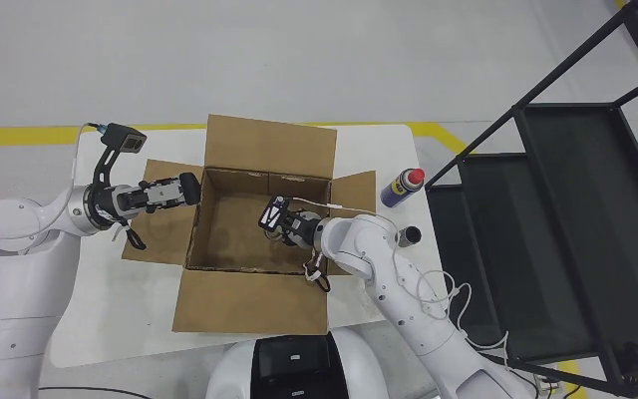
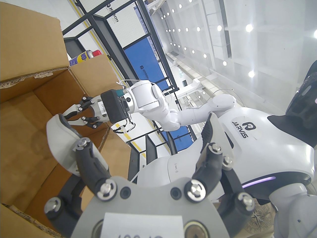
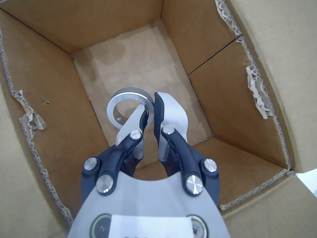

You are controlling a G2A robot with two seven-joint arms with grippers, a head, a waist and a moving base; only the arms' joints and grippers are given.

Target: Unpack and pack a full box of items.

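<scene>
**Pale floor, black rack, bright ceiling**

A white table (image 1: 374, 150) stands on a pale grey floor (image 1: 299, 60) crossed by a yellow line (image 1: 40, 135). A black metal rack (image 1: 558, 229) stands just beside the table. Overhead, round lights (image 2: 249, 27) dot a white ceiling (image 2: 272, 6). Blue panels (image 2: 141, 58), perhaps partition boards, sit within black framing.

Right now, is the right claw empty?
No, the right claw is shut on the rim of a metal ring inside the cardboard box.
</scene>
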